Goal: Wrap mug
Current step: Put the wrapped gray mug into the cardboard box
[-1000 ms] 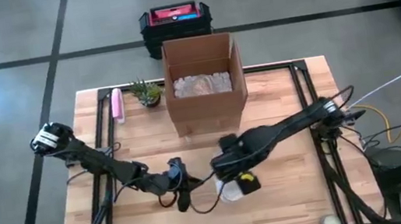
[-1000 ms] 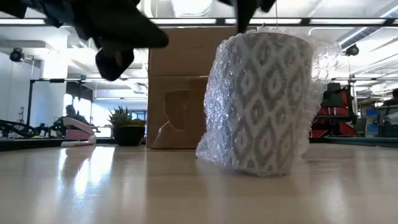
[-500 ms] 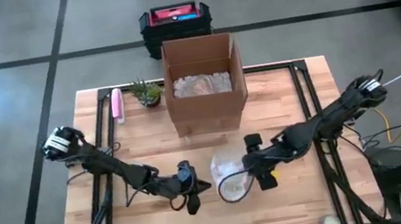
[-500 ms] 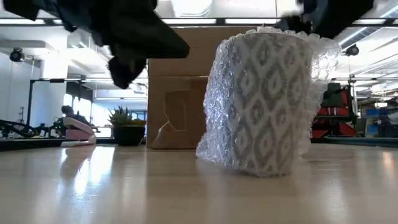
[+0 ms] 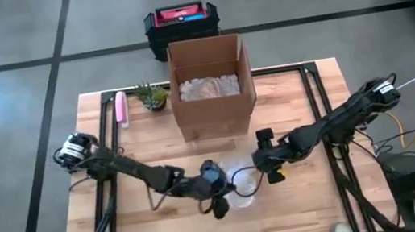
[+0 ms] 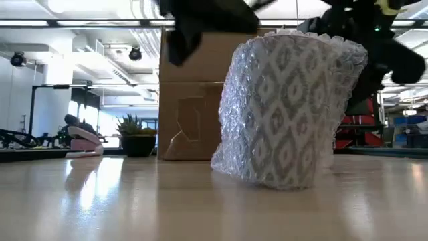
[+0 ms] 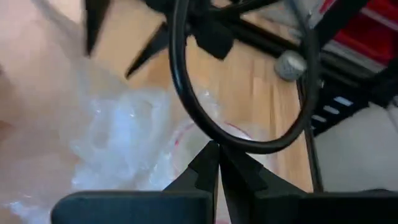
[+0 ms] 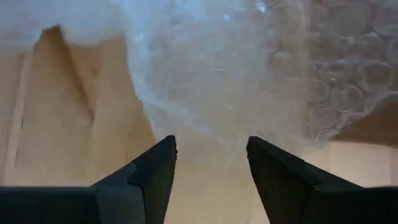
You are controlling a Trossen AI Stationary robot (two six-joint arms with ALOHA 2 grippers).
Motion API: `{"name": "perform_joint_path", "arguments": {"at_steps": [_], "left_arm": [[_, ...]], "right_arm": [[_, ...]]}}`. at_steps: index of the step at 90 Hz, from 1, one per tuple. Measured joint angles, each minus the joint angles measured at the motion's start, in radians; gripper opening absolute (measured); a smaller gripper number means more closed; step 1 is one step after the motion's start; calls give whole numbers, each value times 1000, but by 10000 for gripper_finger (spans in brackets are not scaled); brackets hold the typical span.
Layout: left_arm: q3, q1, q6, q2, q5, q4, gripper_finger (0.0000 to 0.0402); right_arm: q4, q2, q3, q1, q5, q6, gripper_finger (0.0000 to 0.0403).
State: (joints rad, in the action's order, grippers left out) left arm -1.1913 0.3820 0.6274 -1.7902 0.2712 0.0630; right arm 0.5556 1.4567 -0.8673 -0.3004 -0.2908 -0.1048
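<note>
From overhead, the mug (image 5: 240,189) sits in the lower middle of the frame on the wooden table (image 5: 304,110), just in front of the cardboard box (image 5: 212,83), and it shows only as a pale, glassy patch. The left gripper (image 5: 220,205) hangs at the mug's lower left edge and the right gripper (image 5: 261,161) sits just at its upper right; from this height I cannot make out any fingers.

The table-level view gives what the overhead one hides: the mug (image 6: 284,110) stands upright at right of centre, grey with a white diamond pattern, sheathed all round in bubble wrap (image 6: 346,73) that puffs out loosely on its right side and flares at the base on the left. Dark arm parts cross the top of that frame above it.

The wrist cameras settle the fingers. The left gripper (image 7: 216,151) has its tips pressed together, nothing between them, above crumpled clear wrap and a black cable loop (image 7: 242,93). The right gripper (image 8: 211,149) has its fingers spread apart, pointed at a sheet of bubble wrap (image 8: 249,68) across the upper and right part of the frame.

At upper left of the overhead frame sit a small potted plant (image 5: 153,96) and a pink object (image 5: 120,109).
</note>
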Motion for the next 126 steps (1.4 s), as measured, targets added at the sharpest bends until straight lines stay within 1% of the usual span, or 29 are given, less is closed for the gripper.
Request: {"name": "perform_joint_path", "arguments": {"at_steps": [8, 15, 21, 40, 49, 53, 60, 67, 72, 84, 89, 92, 105, 113, 118, 126], "left_arm": [[-42, -19, 30, -61, -64, -59, 0], [-82, -21, 40, -92, -66, -121, 0], [-108, -20, 23, -107, -66, -154, 0], [-138, -19, -44, -109, -76, -179, 0], [-137, -18, -63, -108, -78, -179, 0], [-131, -18, -61, -107, -77, -177, 0], [-120, -19, -53, -105, -76, -175, 0], [-112, -19, -45, -104, -75, -168, 0], [-110, -19, -36, -103, -73, -169, 0], [-109, -19, -33, -103, -72, -167, 0], [-109, -19, -25, -103, -72, -165, 0], [-109, -19, -18, -103, -71, -164, 0], [-108, -19, -12, -103, -71, -164, 0], [-108, -19, -12, -103, -71, -165, 0], [-107, -20, -9, -103, -71, -165, 0], [-107, -21, -6, -103, -72, -167, 0]], "right_arm": [[-25, 4, 7, 7, 21, -7, 194], [-40, 10, 10, 14, 55, -1, 204], [-68, 21, 12, 13, 63, -1, 213], [-121, 89, 16, 22, 61, 53, 237], [-202, 119, 17, 22, 69, 93, 239], [-248, 126, 17, 22, 94, 108, 236], [-323, 133, 17, 23, 159, 131, 218], [-360, 133, 18, 22, 206, 132, 182], [-369, 128, 17, 21, 221, 135, 145], [-335, 91, 18, 22, 220, 148, 38], [-322, 63, 18, 22, 218, 153, 13], [-319, 48, 18, 22, 212, 155, 10], [-337, -39, 18, 21, 201, 137, 27], [-346, -86, 18, 10, 198, 124, 19], [-383, -103, 17, -2, 218, 124, 9], [-428, -111, 17, -25, 291, 124, 3]]}}
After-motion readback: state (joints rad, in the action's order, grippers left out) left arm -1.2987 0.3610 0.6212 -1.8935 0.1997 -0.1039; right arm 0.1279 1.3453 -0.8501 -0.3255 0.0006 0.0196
